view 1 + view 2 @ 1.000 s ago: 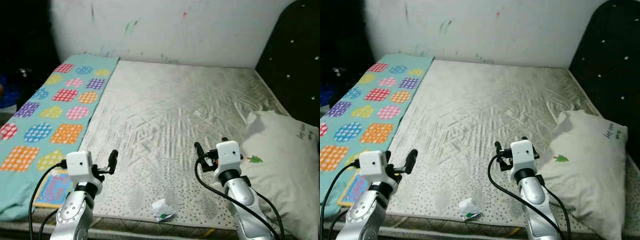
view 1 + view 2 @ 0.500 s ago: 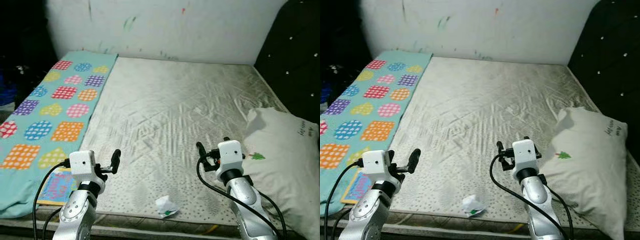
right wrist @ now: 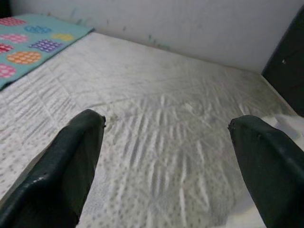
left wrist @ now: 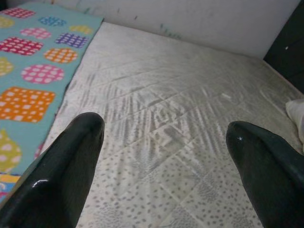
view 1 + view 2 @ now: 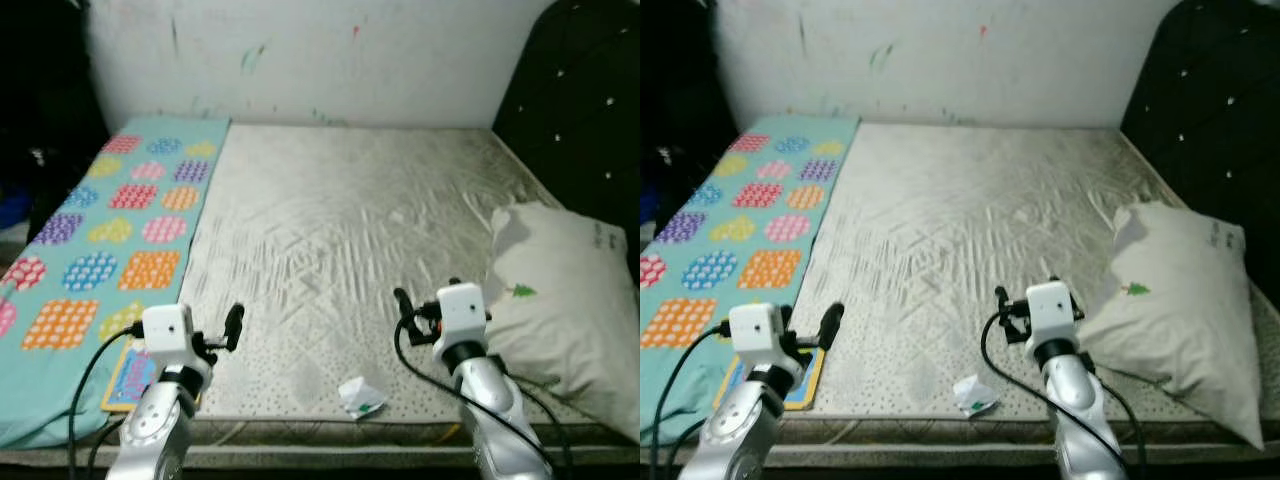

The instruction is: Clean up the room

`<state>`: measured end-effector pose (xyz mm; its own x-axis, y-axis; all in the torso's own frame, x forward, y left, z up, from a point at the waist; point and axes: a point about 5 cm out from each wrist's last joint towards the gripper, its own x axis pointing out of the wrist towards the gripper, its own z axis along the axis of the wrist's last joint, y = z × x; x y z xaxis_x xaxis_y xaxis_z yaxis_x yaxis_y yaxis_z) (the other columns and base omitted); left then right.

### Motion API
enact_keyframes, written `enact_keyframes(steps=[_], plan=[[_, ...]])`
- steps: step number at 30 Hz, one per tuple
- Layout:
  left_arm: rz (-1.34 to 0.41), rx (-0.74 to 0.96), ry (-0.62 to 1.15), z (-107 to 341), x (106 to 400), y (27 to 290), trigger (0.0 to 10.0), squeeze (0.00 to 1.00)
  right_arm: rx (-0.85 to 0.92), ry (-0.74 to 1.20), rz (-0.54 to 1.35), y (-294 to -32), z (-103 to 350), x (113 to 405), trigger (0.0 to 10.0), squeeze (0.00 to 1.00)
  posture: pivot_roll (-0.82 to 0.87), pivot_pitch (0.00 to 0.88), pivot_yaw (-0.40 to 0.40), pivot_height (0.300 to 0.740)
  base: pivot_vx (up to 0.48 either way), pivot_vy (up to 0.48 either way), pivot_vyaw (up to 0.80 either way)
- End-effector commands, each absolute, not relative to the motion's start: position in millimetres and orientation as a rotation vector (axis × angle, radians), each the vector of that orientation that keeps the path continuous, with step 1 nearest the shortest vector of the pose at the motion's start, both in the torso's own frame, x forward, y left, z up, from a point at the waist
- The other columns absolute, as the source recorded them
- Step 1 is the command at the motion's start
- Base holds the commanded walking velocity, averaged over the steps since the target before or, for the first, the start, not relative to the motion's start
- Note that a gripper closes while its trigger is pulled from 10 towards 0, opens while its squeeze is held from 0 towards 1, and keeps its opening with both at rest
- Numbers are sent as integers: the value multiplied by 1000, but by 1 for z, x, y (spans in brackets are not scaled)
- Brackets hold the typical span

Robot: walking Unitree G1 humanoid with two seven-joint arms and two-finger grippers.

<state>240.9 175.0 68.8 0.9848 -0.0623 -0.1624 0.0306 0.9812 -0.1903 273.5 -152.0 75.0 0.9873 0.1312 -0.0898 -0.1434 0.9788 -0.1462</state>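
A crumpled white scrap of paper (image 5: 361,396) with a green mark lies at the near edge of a bare, quilted mattress (image 5: 340,230), between the left gripper (image 4: 161,156) and right gripper (image 3: 166,156), both wide open and empty. A dotted turquoise blanket (image 5: 100,230) covers the left side; a white pillow (image 5: 565,300) rests right, against a dark tufted headboard (image 5: 575,110). A stained white wall (image 5: 300,60) stands behind.

Mattress (image 5: 350,230) bears blanket (image 5: 100,240), pillow (image 5: 570,300), wrapper (image 5: 361,397).

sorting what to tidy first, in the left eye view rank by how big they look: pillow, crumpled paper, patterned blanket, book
1. patterned blanket
2. pillow
3. book, partly hidden by the left arm
4. crumpled paper
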Motion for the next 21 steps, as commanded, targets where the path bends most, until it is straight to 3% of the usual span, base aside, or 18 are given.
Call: enact_keyframes(steps=[1,21], plan=[[-42,-184,168,70,242,175,10000,0,-155,67,139,-152,80,276,10000,0,-132,0,-29,740,0,0,0],[-42,-191,167,72,242,175,10000,0,-142,80,136,-153,80,277,10000,0,-134,0,-28,740,0,0,0]])
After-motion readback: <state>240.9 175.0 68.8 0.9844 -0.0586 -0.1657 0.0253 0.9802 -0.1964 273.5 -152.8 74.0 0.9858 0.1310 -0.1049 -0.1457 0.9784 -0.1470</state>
